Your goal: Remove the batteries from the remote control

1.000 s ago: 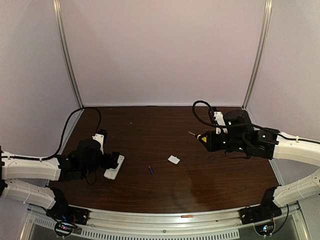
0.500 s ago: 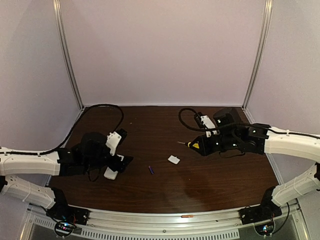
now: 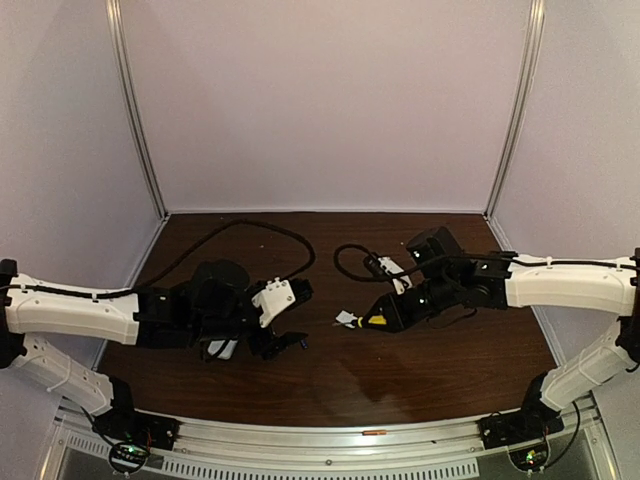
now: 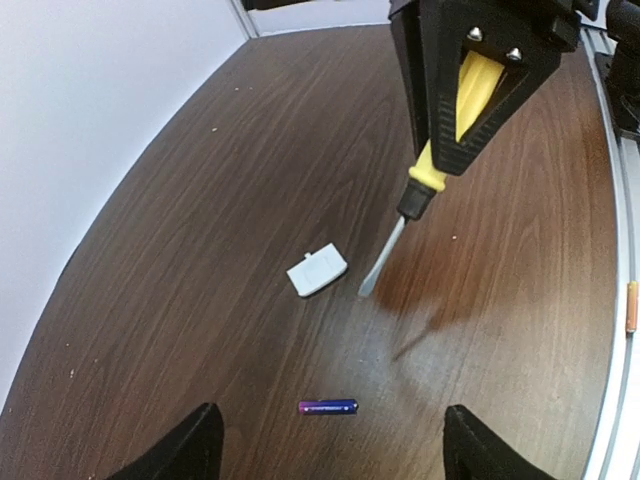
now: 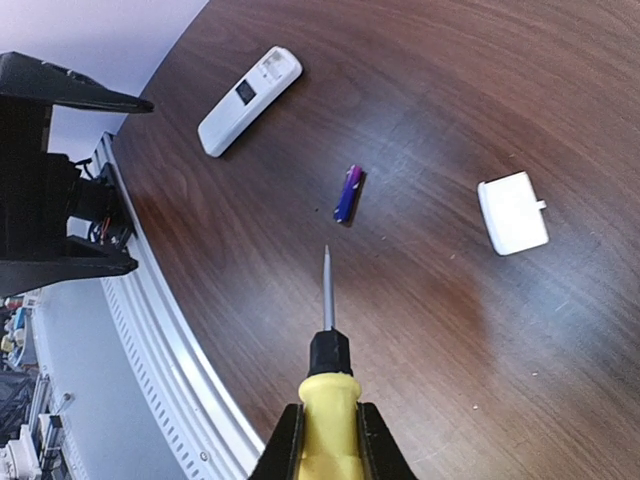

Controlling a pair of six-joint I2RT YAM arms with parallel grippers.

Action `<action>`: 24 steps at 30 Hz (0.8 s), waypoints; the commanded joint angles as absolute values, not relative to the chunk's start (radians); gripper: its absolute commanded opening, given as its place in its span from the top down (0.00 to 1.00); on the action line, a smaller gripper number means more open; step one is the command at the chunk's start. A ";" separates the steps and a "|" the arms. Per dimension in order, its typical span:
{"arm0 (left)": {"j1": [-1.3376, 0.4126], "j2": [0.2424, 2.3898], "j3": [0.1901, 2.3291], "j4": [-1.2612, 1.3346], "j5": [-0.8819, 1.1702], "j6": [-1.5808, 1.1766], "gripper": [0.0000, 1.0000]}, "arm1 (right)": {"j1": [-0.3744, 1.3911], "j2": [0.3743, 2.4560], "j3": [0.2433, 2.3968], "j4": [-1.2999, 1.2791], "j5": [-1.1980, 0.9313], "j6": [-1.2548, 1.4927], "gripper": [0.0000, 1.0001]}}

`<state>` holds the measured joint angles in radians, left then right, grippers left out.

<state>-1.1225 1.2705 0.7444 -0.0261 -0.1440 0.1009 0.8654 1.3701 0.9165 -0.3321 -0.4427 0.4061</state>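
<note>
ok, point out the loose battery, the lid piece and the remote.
battery point(image 4: 328, 407), left wrist view, middle of its body.
lid piece point(image 4: 316, 272), left wrist view, centre of its face.
remote control point(image 5: 250, 101), right wrist view, mid-slab beside the dark window.

High rear overview; two opposed wrist close-ups, battery point(image 4: 328, 406) common.

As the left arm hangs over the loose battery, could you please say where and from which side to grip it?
Probably at the middle of the battery, from straight above: it lies flat on the table. Its length lies along the line on which the open left pincer closes, so I would first turn the wrist a quarter to clamp its round sides.
</note>
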 commanded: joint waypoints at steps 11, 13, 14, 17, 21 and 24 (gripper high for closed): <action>-1.127 1.404 0.824 0.116 0.133 0.260 0.44 | 0.911 1.367 0.936 -0.271 -0.651 0.402 1.00; -1.128 1.430 0.834 0.130 0.160 0.258 0.47 | 0.912 1.367 0.937 -0.268 -0.656 0.403 1.00; -1.127 1.443 0.842 0.135 0.169 0.256 0.49 | 0.912 1.368 0.937 -0.269 -0.658 0.403 1.00; -1.128 1.476 0.859 0.142 0.185 0.253 0.54 | 0.914 1.371 0.942 -0.275 -0.657 0.400 1.00; -1.128 1.494 0.864 0.146 0.194 0.256 0.59 | 0.913 1.370 0.943 -0.276 -0.658 0.398 1.00; -1.127 1.504 0.862 0.151 0.203 0.256 0.61 | 0.913 1.370 0.946 -0.272 -0.665 0.397 1.00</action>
<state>-1.1233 1.4872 0.8326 0.1059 0.1703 0.2474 0.9058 1.3857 0.9195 -0.2943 -0.6411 0.4034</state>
